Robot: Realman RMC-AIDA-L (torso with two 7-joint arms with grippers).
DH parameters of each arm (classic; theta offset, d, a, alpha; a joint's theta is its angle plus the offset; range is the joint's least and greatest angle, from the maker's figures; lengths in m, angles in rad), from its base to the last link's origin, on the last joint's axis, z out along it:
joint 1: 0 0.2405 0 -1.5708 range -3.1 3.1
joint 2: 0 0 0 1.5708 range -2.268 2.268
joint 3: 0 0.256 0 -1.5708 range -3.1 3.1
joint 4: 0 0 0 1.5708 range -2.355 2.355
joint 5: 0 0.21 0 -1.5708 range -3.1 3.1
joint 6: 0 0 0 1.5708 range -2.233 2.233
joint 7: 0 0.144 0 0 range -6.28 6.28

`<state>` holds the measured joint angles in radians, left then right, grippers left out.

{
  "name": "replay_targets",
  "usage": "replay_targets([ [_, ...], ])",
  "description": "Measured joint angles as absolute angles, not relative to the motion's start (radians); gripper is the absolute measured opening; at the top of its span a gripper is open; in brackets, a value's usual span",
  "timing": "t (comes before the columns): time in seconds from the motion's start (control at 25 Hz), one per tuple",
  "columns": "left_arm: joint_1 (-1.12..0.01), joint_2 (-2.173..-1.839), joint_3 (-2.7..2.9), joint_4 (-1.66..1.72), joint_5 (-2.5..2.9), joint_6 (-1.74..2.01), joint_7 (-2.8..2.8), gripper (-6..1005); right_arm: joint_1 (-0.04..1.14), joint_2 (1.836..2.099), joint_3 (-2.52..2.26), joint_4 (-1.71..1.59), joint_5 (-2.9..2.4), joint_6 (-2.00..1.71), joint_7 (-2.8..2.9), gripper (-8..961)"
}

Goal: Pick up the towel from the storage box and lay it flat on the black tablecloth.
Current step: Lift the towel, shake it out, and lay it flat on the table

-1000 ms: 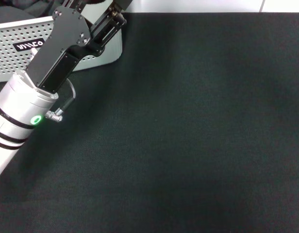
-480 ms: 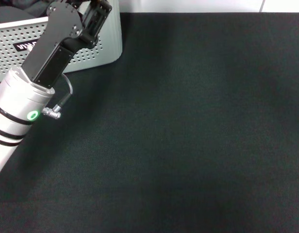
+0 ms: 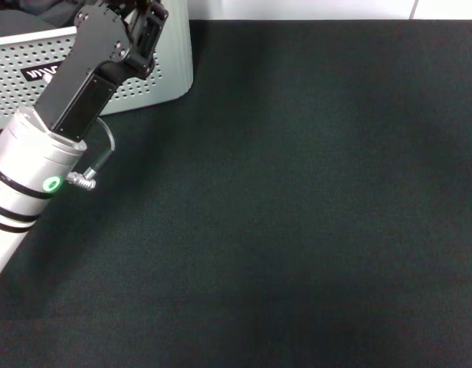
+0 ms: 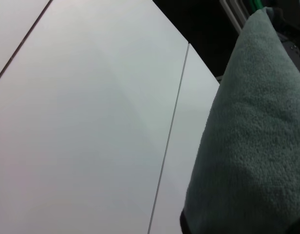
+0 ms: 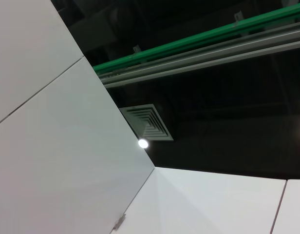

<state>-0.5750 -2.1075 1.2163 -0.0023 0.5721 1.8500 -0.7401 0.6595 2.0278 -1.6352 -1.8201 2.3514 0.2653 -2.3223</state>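
Observation:
The light grey perforated storage box [image 3: 172,70] with its black label [image 3: 41,73] stands at the far left corner of the black tablecloth [image 3: 297,199]. My left arm reaches up over the box's right end, and the left gripper [image 3: 144,11] is raised in the air, cut off by the top edge of the head view. In the left wrist view the towel's grey-green fleecy face [image 4: 252,146] fills one side, very close to the camera. The towel cannot be made out in the head view. My right gripper is out of view.
The tablecloth spreads wide and bare to the right of and in front of the box. White wall panels [image 4: 91,122] stand behind the table. The right wrist view shows only a ceiling and wall panels.
My left gripper has barely moved and is still raised in the air. It has hardly moved in the last half second.

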Motion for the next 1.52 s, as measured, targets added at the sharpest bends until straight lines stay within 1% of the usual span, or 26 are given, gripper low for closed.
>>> replay_targets([
  [0.44,-0.567,-2.108,1.216,-0.003,0.571,1.857,-0.75,99,0.632,2.028,-1.636,-1.822,2.352,0.266,-2.322,70],
  [0.56,-0.565,-2.108,1.217,0.004,0.57,1.858,-0.744,55,0.589,2.028,-1.638,-1.819,2.372,0.286,-2.313,72],
  [0.68,-0.557,-2.107,1.218,0.032,0.567,1.859,-0.722,44,0.498,2.028,-1.632,-1.808,2.45,0.368,-2.309,73],
  [0.8,-0.516,-2.107,1.225,0.109,0.573,1.86,-0.658,33,0.41,2.025,-1.622,-1.77,2.533,0.485,-2.308,75],
  [0.92,-0.475,-2.106,1.229,0.186,0.588,1.864,-0.583,25,0.317,2.022,-1.596,-1.664,2.626,0.683,-2.3,77],
  [1.04,-0.463,-2.101,1.232,0.217,0.595,1.891,-0.529,22,0.276,2.017,-1.556,-1.544,2.659,0.814,-2.231,78],
  [1.2,-0.46,-2.099,1.251,0.249,0.597,1.937,-0.43,22,0.278,2.007,-1.462,-1.338,2.613,0.976,-2.062,81],
  [1.4,-0.434,-2.099,1.269,0.331,0.6,1.972,-0.349,22,0.299,2.005,-1.351,-1.071,2.551,1.209,-2.004,84],
  [1.52,-0.421,-2.099,1.269,0.377,0.595,1.987,-0.326,22,0.3,2.004,-1.321,-0.969,2.507,1.289,-1.999,85],
])
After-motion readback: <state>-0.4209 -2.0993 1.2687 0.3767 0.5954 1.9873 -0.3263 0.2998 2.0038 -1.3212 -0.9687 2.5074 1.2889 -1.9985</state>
